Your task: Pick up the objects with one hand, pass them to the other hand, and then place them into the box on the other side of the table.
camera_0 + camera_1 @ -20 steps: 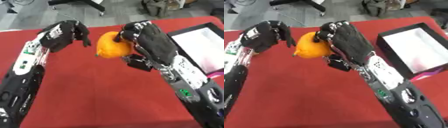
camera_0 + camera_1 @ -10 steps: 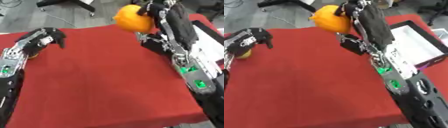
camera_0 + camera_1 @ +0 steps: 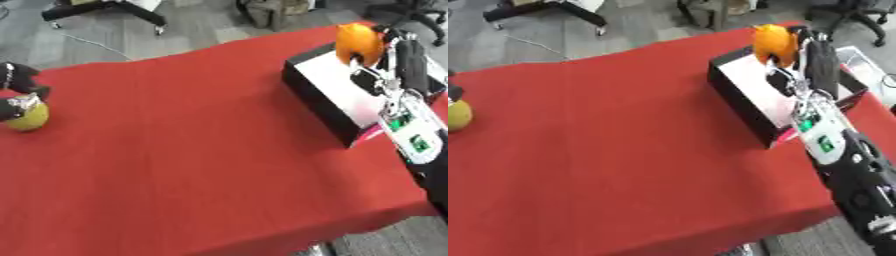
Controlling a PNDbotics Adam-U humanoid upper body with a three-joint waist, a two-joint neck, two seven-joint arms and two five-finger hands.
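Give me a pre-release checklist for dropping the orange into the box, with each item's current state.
1. Orange held by the right hand, fingers curled round it: ok.
2. Orange over the box opening: ok, it appears above the white interior near the far end.
3. Box interior free of other things: ok for the visible part; the arm hides some.
4. Height of orange above the box floor: cannot tell.
5. Left hand away from the box: ok, at the table's left edge beside a yellow-green fruit.
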